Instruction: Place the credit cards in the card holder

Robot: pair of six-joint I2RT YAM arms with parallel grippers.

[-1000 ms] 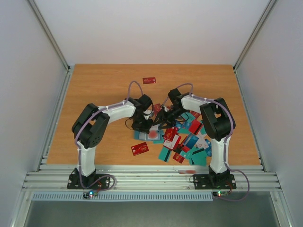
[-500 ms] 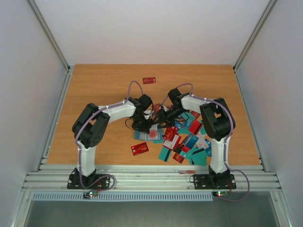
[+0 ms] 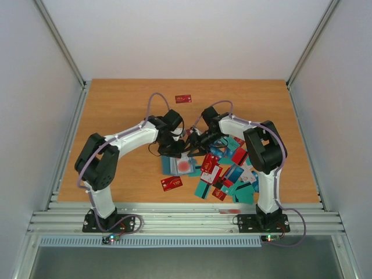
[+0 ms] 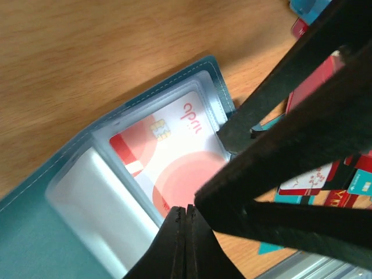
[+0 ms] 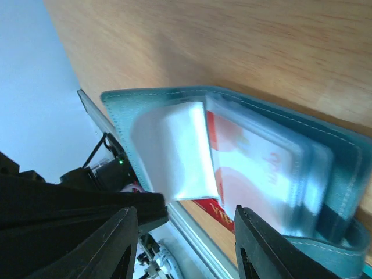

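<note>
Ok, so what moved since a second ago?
The left arm stretched farther out, elbow swinging left, with the left claw shut above the card holder. The right arm slid slightly left. The holder shows more now, a red and white card in its pocket. The pile of credit cards and the far red card stayed put.

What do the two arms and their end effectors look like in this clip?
Both the left arm and right arm have white links with bulky black joints, and a thin lilac cable loops along each. The bases are black, with small lights beside them. The left end effector and right end effector have flat, matte black, tapered fingers.
</note>
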